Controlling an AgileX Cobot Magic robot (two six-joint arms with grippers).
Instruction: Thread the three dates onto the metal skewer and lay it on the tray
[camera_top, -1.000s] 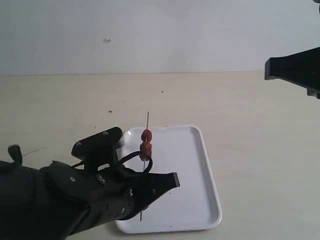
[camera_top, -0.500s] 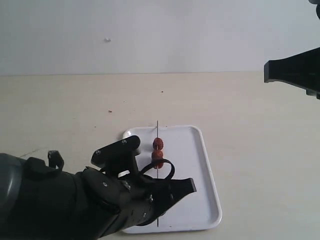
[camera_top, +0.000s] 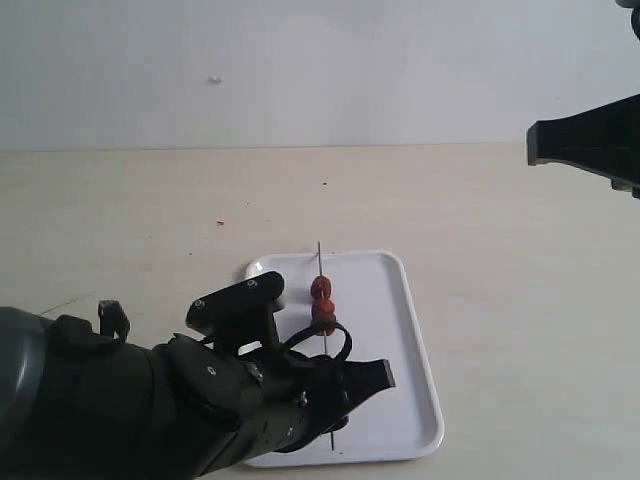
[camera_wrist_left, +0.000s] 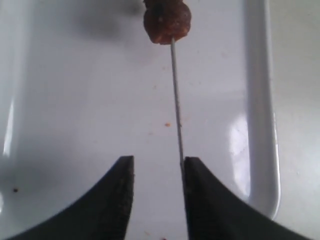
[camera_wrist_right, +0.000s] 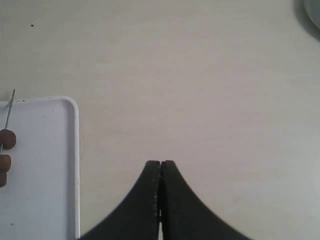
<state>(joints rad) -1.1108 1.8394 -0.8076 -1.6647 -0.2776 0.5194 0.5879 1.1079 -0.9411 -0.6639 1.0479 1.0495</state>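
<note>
The dates (camera_top: 322, 291) sit in a row on the metal skewer (camera_top: 320, 262), which lies lengthwise over the white tray (camera_top: 392, 330). My left gripper (camera_wrist_left: 157, 162) is open over the tray (camera_wrist_left: 75, 100). The skewer (camera_wrist_left: 176, 110) runs along the inner face of one finger (camera_wrist_left: 197, 190), and the nearest date (camera_wrist_left: 167, 22) is ahead of the tips. My left arm (camera_top: 200, 400) hides the skewer's near part. My right gripper (camera_wrist_right: 160, 164) is shut on nothing above bare table, right of the tray (camera_wrist_right: 50, 165), dates (camera_wrist_right: 6, 139) and skewer (camera_wrist_right: 9, 107).
The tray lies on a pale beige table (camera_top: 500, 300) with a white wall behind. My right arm (camera_top: 590, 140) hangs high at the right edge. A few tiny dark crumbs (camera_top: 220, 223) dot the table left of the tray.
My left arm has carried the skewer with the dates to the right, from the tray's left rim to over its middle. In the last half second it has barely shifted. The right arm is still.
</note>
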